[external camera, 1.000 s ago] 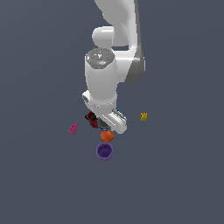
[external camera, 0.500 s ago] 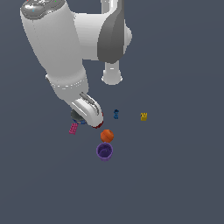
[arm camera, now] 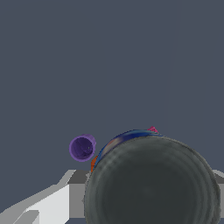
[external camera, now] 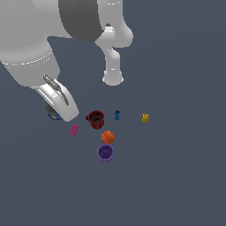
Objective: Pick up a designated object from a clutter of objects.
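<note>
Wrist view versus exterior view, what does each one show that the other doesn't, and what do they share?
Only the wrist view shows most of the can's dark grey-green top, close under the camera.

Only the exterior view shows the dark red mug, tiny blue piece, tiny yellow piece, and the arm hiding most of the can.

Both show the purple cup, pink brick, at least a sliver of the orange ball, and the can.
</note>
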Controlling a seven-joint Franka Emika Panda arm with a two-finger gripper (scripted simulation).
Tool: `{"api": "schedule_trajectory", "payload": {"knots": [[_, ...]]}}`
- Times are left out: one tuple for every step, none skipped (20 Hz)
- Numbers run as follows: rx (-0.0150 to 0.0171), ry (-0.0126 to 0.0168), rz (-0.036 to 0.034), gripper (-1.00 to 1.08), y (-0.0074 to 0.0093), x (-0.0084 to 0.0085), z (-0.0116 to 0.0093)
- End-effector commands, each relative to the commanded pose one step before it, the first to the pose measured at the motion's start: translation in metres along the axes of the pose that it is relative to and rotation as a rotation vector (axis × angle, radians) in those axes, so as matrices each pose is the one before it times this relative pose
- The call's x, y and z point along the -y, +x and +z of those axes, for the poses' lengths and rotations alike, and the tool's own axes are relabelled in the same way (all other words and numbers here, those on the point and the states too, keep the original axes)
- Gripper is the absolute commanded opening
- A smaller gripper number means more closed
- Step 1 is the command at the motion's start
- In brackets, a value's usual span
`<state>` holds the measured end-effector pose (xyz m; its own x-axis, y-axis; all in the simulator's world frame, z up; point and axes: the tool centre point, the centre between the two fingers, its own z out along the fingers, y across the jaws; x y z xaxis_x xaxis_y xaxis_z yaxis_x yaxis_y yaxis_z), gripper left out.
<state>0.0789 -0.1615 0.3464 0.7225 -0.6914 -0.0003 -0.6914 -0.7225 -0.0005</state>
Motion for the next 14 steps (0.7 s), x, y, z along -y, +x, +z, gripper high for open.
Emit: {"api": "schedule_trajectory", "payload": {"knots": [[-0.00031, -0.00055, -0.00105, -1.0, 0.00813, -0.00319, -0.01011], [0.0, 0.0, 0.0, -1.0, 0.00268, -0.00109, -0.00302], [0.0, 0.0, 0.0, -1.0, 0.00242, -0.00097, -0.00272], [0.0, 0.0, 0.0, -1.0, 0.00217, -0.00086, -0.00243], [0.0, 0.0, 0.0, -1.0, 0.00192, -0.00075, -0.00214], [0.0, 0.0, 0.0, -1.0, 0.00167, -0.00064, -0.00185], [0.0, 0.0, 0.0, -1.0, 0.00143, -0.00052, -0.00157], [0.0, 0.0, 0.0, -1.0, 0.0012, -0.00041, -0.0013], [0.0, 0.0, 0.0, -1.0, 0.00097, -0.0003, -0.00103], [0.0, 0.0, 0.0, -1.0, 0.00075, -0.00018, -0.00076], [0.0, 0.0, 0.0, -1.0, 0.00053, -0.00007, -0.0005], [0.0, 0.0, 0.0, -1.0, 0.00031, 0.00004, -0.00025], [0.00004, 0.00003, 0.00069, -1.0, 0.00034, -0.0003, -0.00002], [0.0, 0.0, 0.0, -1.0, 0.00001, 0.00006, 0.00003]]}}
